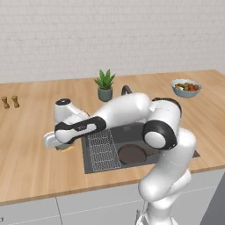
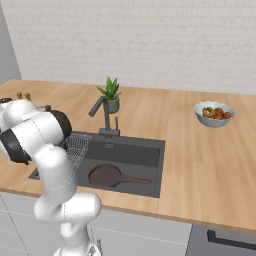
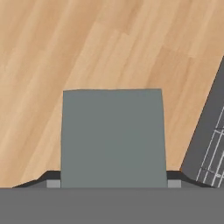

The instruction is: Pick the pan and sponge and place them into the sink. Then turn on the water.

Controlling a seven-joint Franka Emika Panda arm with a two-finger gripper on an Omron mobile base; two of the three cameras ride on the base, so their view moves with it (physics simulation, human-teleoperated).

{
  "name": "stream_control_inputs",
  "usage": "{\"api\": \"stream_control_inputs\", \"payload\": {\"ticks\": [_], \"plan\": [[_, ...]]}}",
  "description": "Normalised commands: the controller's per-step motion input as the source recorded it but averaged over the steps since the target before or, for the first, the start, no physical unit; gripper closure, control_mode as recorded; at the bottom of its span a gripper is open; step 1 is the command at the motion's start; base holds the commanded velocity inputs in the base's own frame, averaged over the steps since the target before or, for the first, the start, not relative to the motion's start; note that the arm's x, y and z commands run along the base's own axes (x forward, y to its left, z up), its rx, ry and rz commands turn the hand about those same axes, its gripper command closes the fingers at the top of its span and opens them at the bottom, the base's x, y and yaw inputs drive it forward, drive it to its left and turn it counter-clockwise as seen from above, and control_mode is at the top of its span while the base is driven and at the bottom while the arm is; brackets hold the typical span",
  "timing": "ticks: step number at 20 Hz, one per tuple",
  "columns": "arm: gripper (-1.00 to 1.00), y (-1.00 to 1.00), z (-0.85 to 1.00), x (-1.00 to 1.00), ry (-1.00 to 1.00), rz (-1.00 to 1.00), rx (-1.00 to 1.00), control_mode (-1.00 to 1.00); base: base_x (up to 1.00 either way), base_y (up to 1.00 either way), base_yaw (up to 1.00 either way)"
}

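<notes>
Hand view, hand [image 3: 113, 183] raised with sponge [image 3: 113, 138], fingers [image 3: 53, 184] flanking it, gripping it, pan [image 2: 105, 175] in sink [image 2: 150, 152]

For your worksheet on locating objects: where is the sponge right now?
The sponge is held up above the wooden counter, between the gripper's fingertips, just left of the sink.

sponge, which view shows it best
The hand view: the sponge has its grey-green top square on, between the pincer tips. The left base view gives just a yellow sliver under the hand, beside the sink.
</notes>
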Motion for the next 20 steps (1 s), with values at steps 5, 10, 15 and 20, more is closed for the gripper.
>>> {"api": "stream_control_inputs", "payload": {"ticks": [5,10,15,20], "plan": [[1.00,-0.55,0.62,-0.34,0.02,-0.22,-0.02,-1.00,0.00,0.00,0.00],[1.00,-0.93,0.35,-0.39,0.06,-0.21,0.00,-1.00,0.00,0.00,0.00],[1.00,-0.99,0.22,-0.06,0.06,-0.09,0.00,-1.00,0.00,0.00,0.00],[1.00,-1.00,0.05,0.00,0.00,-0.06,0.00,-1.00,0.00,0.00,0.00]]}}
